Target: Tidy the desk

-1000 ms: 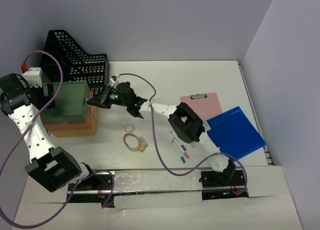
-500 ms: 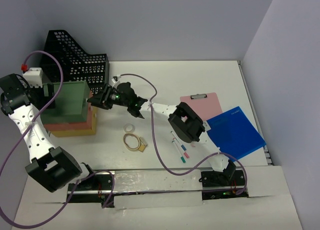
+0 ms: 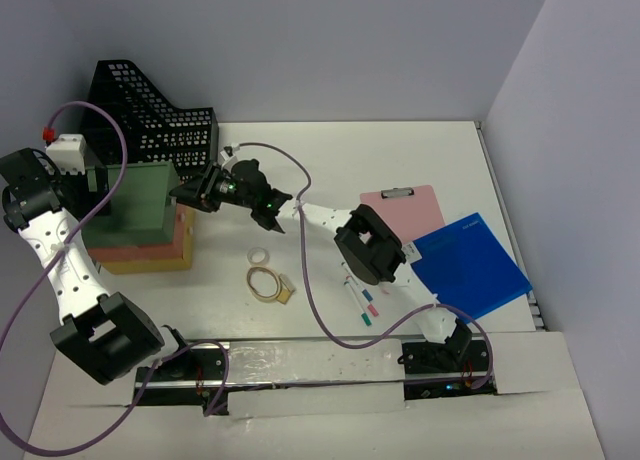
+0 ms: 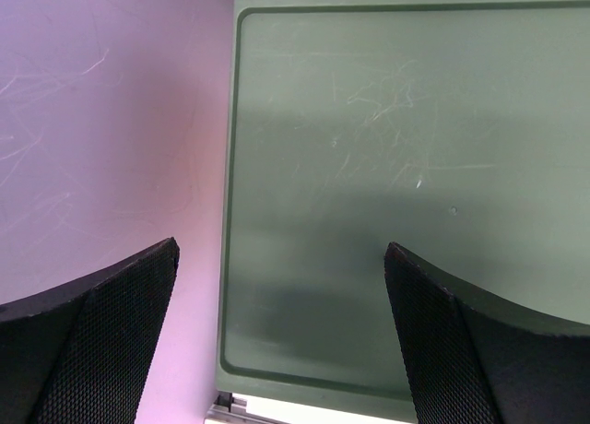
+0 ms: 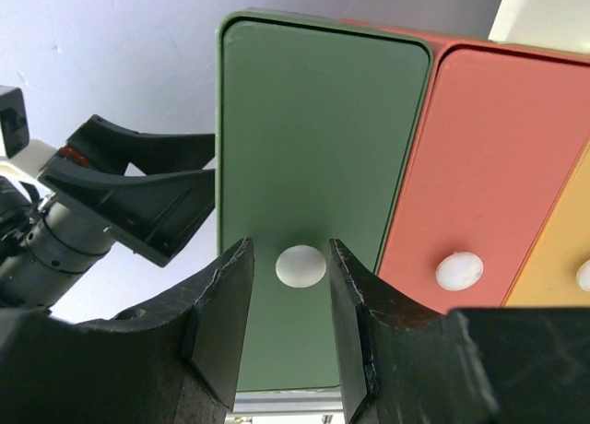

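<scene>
your right fingers [image 5: 221, 313] apart round the white knob [image 5: 300, 266], slim gaps each side, left fingers [image 4: 101, 341] wide apart over green box [image 4: 396, 166] edge

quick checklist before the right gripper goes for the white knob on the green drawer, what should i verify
1. Aim: the right gripper is lined up on the small round white knob of the green plastic drawer: ok, the knob sits between the fingers.
2. Grip on that knob: not ok, a gap shows on each side.
3. Neighbouring red plastic drawer: ok, its own white knob lies outside the fingers.
4. The left gripper free: ok, open and empty over the flat green top panel.
5. Left gripper bracing that panel: cannot tell if it touches.
6. Green drawer shut or ajar: cannot tell.
</scene>
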Controlling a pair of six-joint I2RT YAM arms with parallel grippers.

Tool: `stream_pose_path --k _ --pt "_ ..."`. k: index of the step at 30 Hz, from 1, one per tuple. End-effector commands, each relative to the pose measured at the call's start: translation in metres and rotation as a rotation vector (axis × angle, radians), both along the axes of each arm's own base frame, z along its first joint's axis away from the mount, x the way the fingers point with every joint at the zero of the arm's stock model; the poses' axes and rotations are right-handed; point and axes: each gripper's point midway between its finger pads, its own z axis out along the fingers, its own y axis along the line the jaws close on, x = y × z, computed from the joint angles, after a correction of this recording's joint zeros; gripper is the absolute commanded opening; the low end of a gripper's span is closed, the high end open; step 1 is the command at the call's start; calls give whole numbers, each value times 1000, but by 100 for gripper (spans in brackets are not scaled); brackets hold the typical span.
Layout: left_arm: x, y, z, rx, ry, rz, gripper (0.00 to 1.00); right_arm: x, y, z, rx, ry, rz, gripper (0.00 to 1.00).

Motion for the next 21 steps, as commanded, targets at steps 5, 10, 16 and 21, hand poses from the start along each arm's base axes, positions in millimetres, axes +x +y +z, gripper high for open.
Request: stream_pose_path --k 5,10,16,21 --pt "-2 -5 -24 -43 56 -42 98 -5 9 16 50 -2 9 45" --pt "-2 -7 -26 -53 59 -45 98 -5 11 22 51 -15 10 38" --pt "-1 -8 -22 -54 52 -48 98 -7 8 18 63 13 7 15" --pt "-3 -6 -22 -45 54 -44 98 -9 3 11 47 20 2 15"
